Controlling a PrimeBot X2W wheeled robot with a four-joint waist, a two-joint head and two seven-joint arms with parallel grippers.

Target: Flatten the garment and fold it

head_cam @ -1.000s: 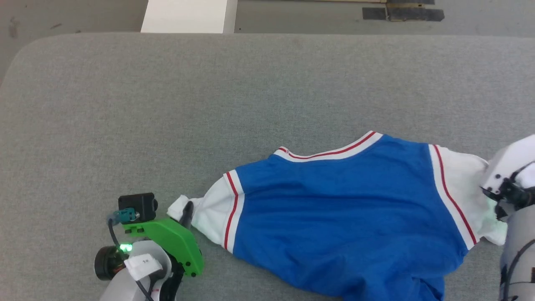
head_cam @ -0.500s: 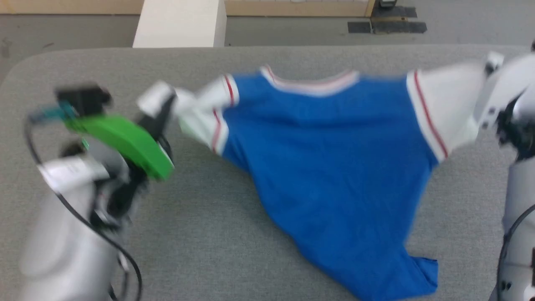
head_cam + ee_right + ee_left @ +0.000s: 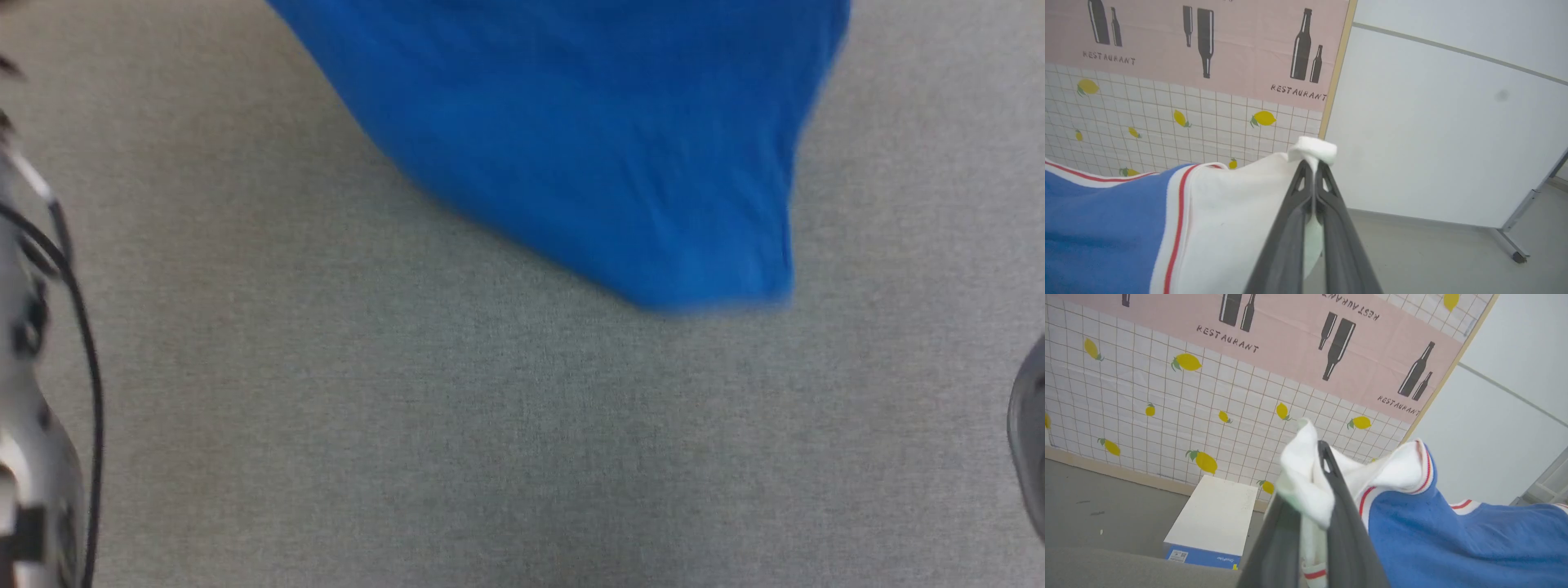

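The garment (image 3: 588, 147), bright blue, hangs down from the top of the head view, and its lower edge floats blurred above the grey table (image 3: 490, 449). In the left wrist view my left gripper (image 3: 1319, 457) is shut on a bunched white sleeve (image 3: 1302, 486), with red-and-white trim and the blue body (image 3: 1453, 547) to its right. My right gripper (image 3: 1311, 165) is shut on the tip of the other white sleeve (image 3: 1229, 220), held taut, with the blue body (image 3: 1094, 228) at the lower left. Lettering and number are hidden.
A blurred pale left forearm with black cable (image 3: 33, 367) runs along the head view's left edge. A grey part of the right arm (image 3: 1030, 433) shows at its right edge. Beyond the table a white box (image 3: 1212, 514) stands on the floor before a lemon-patterned wall. A white partition (image 3: 1453, 143) stands on a caster (image 3: 1517, 256).
Both grippers have raised the garment by its sleeves, from lying on the table to hanging in the air. The head view has shifted; sleeves and grippers have left it.
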